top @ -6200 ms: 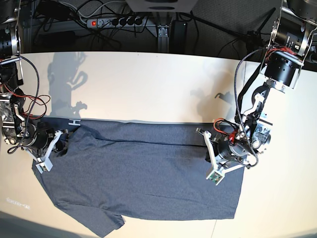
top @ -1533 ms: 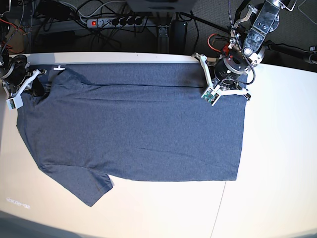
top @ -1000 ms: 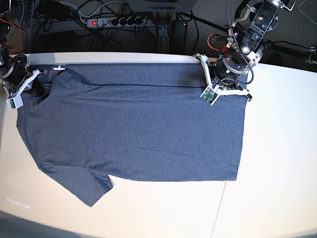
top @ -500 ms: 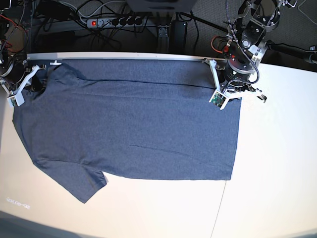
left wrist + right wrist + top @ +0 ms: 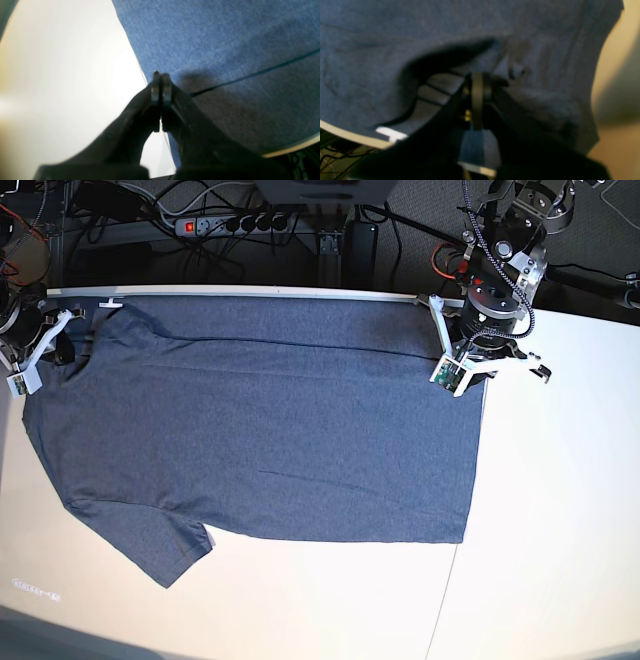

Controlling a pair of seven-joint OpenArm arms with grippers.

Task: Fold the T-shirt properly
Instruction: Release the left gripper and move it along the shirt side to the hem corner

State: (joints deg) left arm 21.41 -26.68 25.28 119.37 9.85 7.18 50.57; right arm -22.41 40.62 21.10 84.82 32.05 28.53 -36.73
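Note:
The blue-grey T-shirt (image 5: 260, 440) lies spread flat across the table, plain side up, one sleeve (image 5: 165, 550) pointing to the near left. Its upper edge lies along the table's far edge. My left gripper (image 5: 475, 368) is at the shirt's far right corner; in the left wrist view it (image 5: 160, 83) is shut above the cloth's edge (image 5: 225, 37). My right gripper (image 5: 62, 345) is at the far left corner. In the right wrist view it (image 5: 477, 80) is shut on bunched fabric (image 5: 382, 37), with a bit of white lettering (image 5: 391, 133) showing below.
White tabletop (image 5: 560, 510) lies bare to the right of and in front of the shirt. Behind the table's far edge (image 5: 250, 290) hang a power strip (image 5: 235, 223) and cables.
Earlier, both grippers drew the shirt's upper edge back to the table's far edge. The cloth slid back and a little left, and it lies flatter.

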